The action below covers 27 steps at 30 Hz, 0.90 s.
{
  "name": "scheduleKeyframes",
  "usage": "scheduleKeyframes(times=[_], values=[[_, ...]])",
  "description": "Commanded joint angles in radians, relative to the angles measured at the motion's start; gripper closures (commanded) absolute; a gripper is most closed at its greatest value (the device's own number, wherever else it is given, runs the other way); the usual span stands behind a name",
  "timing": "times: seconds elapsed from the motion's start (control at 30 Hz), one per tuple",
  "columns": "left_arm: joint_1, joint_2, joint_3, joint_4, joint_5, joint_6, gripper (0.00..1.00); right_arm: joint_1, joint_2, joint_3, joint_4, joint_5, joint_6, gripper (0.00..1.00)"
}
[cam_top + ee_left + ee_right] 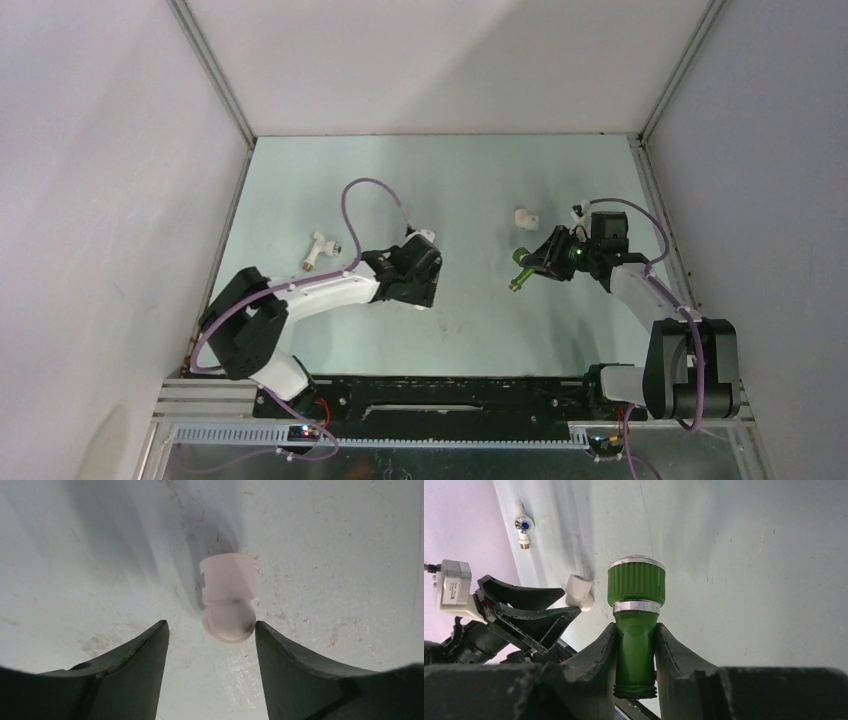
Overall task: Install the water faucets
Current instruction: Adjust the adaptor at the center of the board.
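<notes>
Since these look like light, stiff, slick plastic pieces, I'd pinch the body below the knob. The white faucet [318, 250] lies on the table [470, 180], left of the left gripper [210, 623], whose jaws stand apart around a stubby fitting [229, 600]. The right gripper [635, 628] clamps the green faucet [636, 582] by its body, knob jutting past the jaws.

Top external: looked down from high at the near edge over the whole table [470, 190].
Left wrist: faced straight down, very close to a white elbow fitting [229, 600].
Right wrist: faced left, close along the green faucet [636, 610].
Shared: all three showed that fitting.
</notes>
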Motion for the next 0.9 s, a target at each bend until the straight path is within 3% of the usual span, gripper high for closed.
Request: scheduleKeyframes(times=[0.0, 0.33, 0.7, 0.87], values=[[0.059, -0.102, -0.12, 0.19, 0.136, -0.116, 0.3, -0.008, -0.019, 0.033, 0.022, -0.007, -0.007, 1.0], [0.056, -0.052, -0.107, 0.181, 0.111, -0.108, 0.31, -0.008, 0.004, 0.033, 0.051, -0.025, 0.007, 1.0], [0.072, 0.015, -0.055, 0.167, 0.1, -0.08, 0.42, -0.008, 0.001, 0.033, 0.043, -0.031, 0.0, 1.0], [0.118, -0.016, -0.091, 0.214, 0.148, -0.12, 0.39, -0.007, 0.004, 0.033, 0.044, -0.035, -0.002, 1.0]])
